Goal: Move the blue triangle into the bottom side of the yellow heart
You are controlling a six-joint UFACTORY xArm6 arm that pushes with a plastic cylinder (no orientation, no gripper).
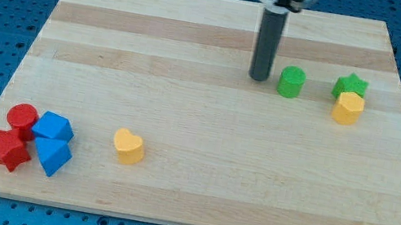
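Wooden board [196, 186] on blue perforated bench | my tip [259, 78] upper centre, touching nothing, just left of green cylinder [291, 81] | blue triangle [52, 155] lower left, well apart down-left of tip | yellow heart [128, 146] right of triangle.

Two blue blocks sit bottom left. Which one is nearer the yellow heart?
The upper blue block, beside the red cylinder; the lower blue one sits slightly farther from the yellow heart.

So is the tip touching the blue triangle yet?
No, my tip is near the view's top beside the green cylinder, far from the blue triangle at bottom left.
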